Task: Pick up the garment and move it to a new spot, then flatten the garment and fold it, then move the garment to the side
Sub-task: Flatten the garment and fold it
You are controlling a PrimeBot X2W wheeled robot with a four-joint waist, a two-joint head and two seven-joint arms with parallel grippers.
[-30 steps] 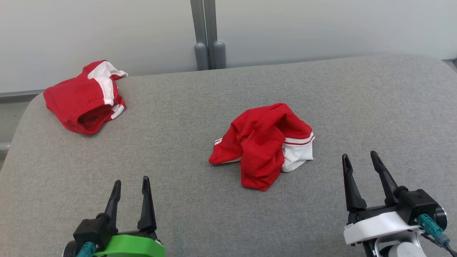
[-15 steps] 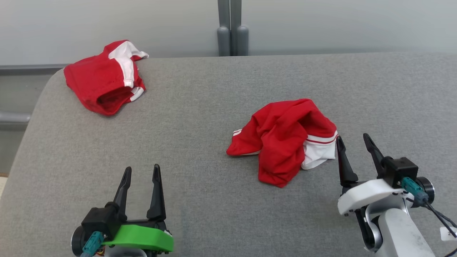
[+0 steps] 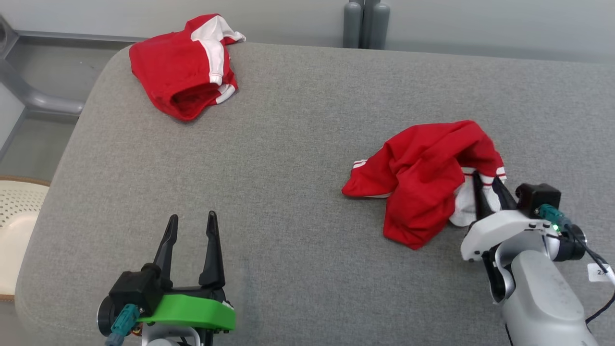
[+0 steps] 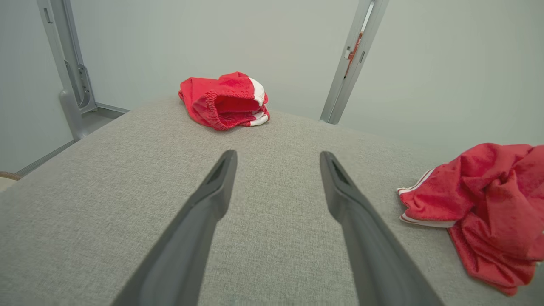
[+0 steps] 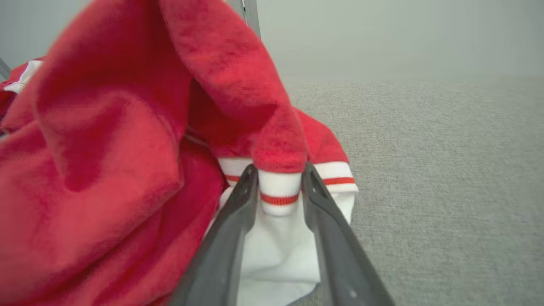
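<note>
Grey woven tabletop (image 3: 288,144) with rounded corners; a pale wall (image 4: 446,63) and grey posts (image 3: 366,21) stand behind it. The red garment (image 3: 423,182) lies crumpled to my right, and my right jaws pinch its white striped cuff (image 5: 279,191). My left jaws hang spread and empty. Half a second ago the right jaws stood open just beside that cuff; my head has turned since.

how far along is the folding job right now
Barely started. Done: nothing yet; the crumpled garment lies bunched on the grey surface. In hand: the right claw pinches its white striped hem, while the left claw hangs open over bare fabric. Left: lift and move it, flatten, fold, set aside.
</note>
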